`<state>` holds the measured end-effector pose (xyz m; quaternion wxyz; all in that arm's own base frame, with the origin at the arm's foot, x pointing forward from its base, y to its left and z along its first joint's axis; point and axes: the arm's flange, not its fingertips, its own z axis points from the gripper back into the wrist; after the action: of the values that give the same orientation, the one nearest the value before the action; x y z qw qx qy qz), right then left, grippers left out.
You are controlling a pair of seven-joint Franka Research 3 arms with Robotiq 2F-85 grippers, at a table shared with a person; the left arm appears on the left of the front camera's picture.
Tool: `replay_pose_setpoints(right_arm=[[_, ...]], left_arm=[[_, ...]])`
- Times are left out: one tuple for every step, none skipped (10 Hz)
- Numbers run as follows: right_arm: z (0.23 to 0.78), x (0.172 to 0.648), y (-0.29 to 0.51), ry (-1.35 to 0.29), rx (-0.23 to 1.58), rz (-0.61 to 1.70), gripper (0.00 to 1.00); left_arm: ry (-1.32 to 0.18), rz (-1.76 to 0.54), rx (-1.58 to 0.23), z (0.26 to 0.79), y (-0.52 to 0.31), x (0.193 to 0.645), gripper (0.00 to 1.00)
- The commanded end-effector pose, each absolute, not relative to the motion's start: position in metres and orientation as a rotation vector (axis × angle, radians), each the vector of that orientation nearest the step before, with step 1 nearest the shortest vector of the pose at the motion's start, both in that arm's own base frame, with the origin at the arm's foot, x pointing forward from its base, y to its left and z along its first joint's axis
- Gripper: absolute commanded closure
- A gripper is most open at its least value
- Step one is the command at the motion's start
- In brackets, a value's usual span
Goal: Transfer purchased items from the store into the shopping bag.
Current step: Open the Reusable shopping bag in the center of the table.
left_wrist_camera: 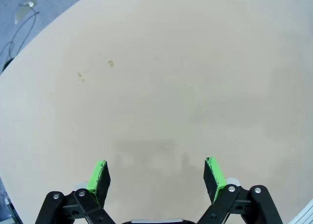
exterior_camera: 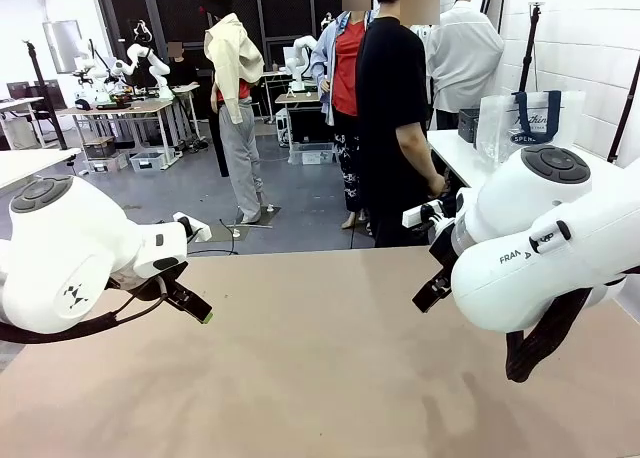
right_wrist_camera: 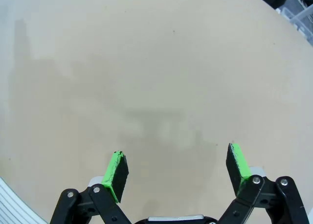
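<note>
The 2 pincers hang spread and empty, left pincer [left_wrist_camera: 155, 164] and right pincer [right_wrist_camera: 176, 153] over bare table [left_wrist_camera: 171, 62], apparently waiting for goods. The bag [exterior_camera: 530, 118] stands well beyond the right pincer on a side table [exterior_camera: 450, 153], with what looks like the basket [exterior_camera: 467, 125] just beside it, near the person [exterior_camera: 392, 108].

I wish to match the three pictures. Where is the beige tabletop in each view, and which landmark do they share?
Front view: the beige tabletop covers the lower half.
Left wrist view: the tabletop lies beyond the open left gripper.
Right wrist view: the tabletop lies beyond the open right gripper.
Shared landmark: the tabletop's edge, at mid-height, upper left and upper right respectively.
</note>
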<state>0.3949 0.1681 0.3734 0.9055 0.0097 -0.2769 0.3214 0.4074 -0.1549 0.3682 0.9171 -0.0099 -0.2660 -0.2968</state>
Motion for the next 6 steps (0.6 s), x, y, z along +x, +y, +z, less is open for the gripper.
replay_pose_setpoints(right_arm=[[0.3734, 0.3950, 0.1680, -0.572, 0.020, 0.663, 0.00], [0.3734, 0.3950, 0.1680, -0.572, 0.020, 0.663, 0.00], [0.3734, 0.3950, 0.1680, -0.572, 0.020, 0.663, 0.00], [0.3734, 0.3950, 0.1680, -0.572, 0.020, 0.663, 0.00], [0.3734, 0.3950, 0.1680, -0.572, 0.020, 0.663, 0.00], [0.3734, 0.3950, 0.1680, -0.572, 0.020, 0.663, 0.00]], left_arm=[[-0.547, -0.607, -0.022, 0.3682, -0.1532, 0.4079, 0.00], [-0.547, -0.607, -0.022, 0.3682, -0.1532, 0.4079, 0.00], [-0.547, -0.607, -0.022, 0.3682, -0.1532, 0.4079, 0.00], [-0.547, -0.607, -0.022, 0.3682, -0.1532, 0.4079, 0.00], [-0.547, -0.607, -0.022, 0.3682, -0.1532, 0.4079, 0.00], [-0.547, -0.607, -0.022, 0.3682, -0.1532, 0.4079, 0.00]])
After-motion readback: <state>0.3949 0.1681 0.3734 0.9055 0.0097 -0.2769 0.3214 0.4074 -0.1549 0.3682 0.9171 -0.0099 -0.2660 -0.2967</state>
